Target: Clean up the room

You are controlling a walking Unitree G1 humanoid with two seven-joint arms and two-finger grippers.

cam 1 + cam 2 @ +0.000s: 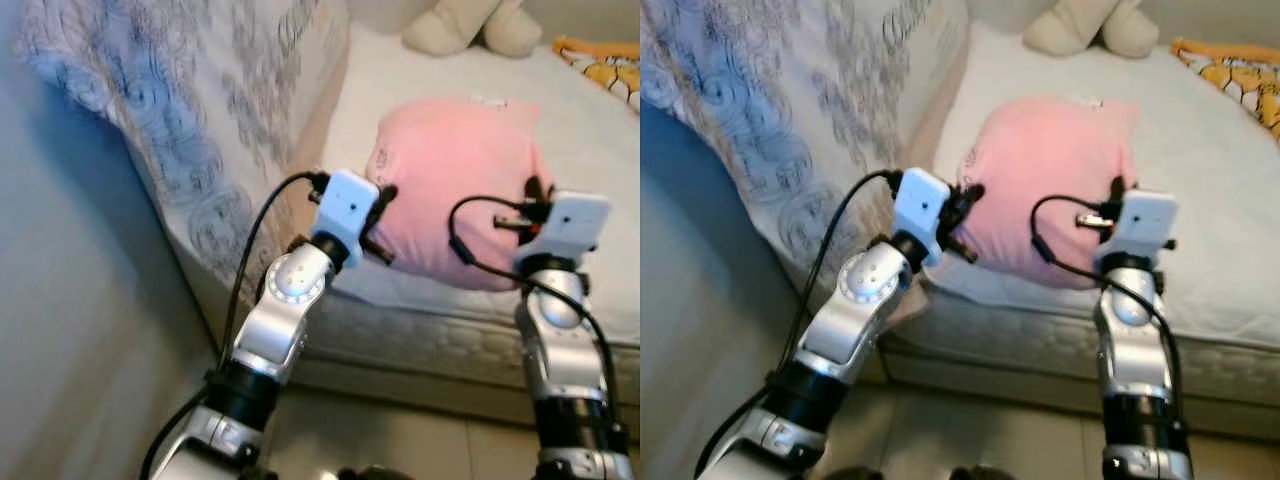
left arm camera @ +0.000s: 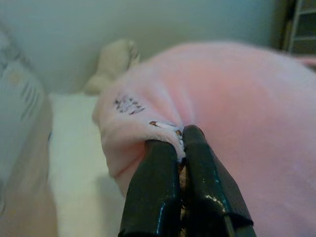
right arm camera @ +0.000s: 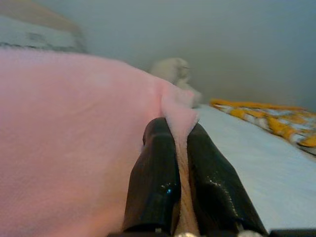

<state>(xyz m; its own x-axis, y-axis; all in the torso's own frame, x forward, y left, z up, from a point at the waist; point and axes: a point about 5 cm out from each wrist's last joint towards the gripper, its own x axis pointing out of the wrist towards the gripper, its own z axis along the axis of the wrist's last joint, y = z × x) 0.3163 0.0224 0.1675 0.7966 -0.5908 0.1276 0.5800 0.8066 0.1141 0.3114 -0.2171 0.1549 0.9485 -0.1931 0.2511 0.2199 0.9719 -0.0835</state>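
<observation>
A plump pink pillow (image 1: 455,180) is held up above the near edge of the white mattress (image 1: 600,150). My left gripper (image 2: 179,143) is shut on a pinch of fabric at the pillow's left corner, near a small dark print (image 2: 127,104). At the pillow's right side, my right gripper (image 3: 178,132) is shut on a fold of the pink cloth. Both arms reach up from below, the left gripper (image 1: 380,205) and the right gripper (image 1: 535,195) on opposite ends of the pillow (image 1: 1045,170).
A blue-and-white patterned quilt (image 1: 200,110) hangs over the bed's left side. A cream plush toy (image 1: 470,25) sits at the far end of the bed. A yellow patterned cloth (image 1: 605,60) lies at the far right. Pale floor (image 1: 400,430) lies below the mattress edge.
</observation>
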